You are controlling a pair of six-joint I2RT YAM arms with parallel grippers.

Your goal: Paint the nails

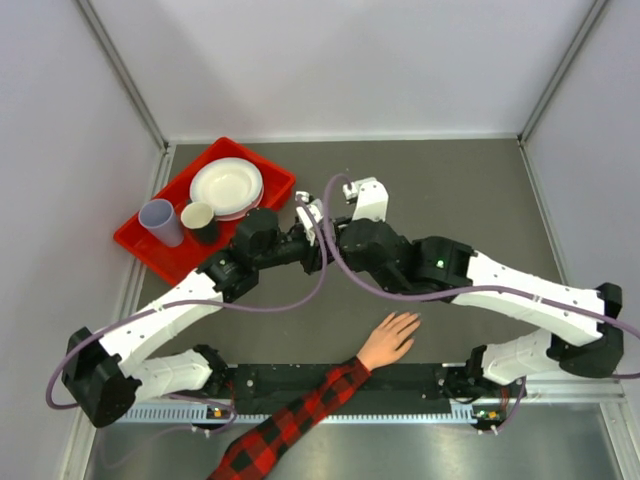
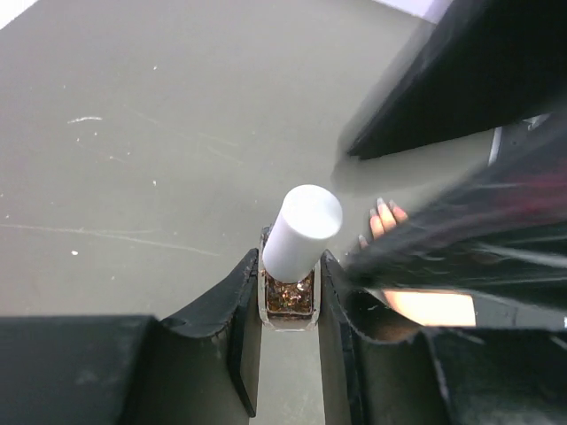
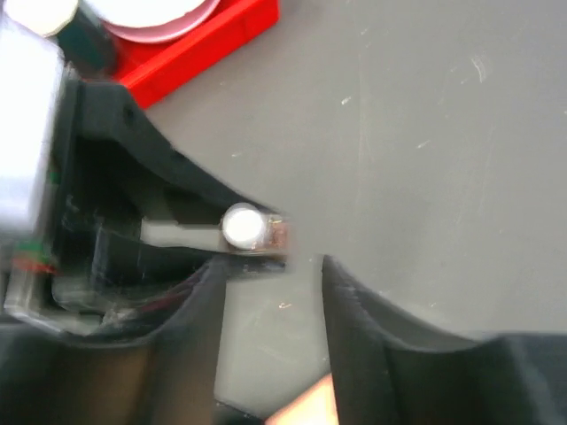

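Since the white cap is on the polish bottle (image 2: 288,297), clamped in the left gripper (image 2: 290,266) near bench centre w/ the right gripper (image 3: 270,274) spread open by it, no painting is done: the nails (image 2: 381,208) look bare on the hand (image 1: 390,340) lying flat at the near edge. Bottle holds coppery glitter; far-left red tray (image 1: 150,255) carries plates (image 1: 227,185) & cups (image 1: 160,220), contents unclear.

The top view looks steeply down from above and behind the arm bases, at lower frame, over the whole table (image 1: 450,180). Both wrist views sit very near, angled down at the tabletop. Each shows the white-capped bottle (image 2: 301,232) mid-frame. The right wrist and top views share the red tray (image 3: 213,40), upper left in both.
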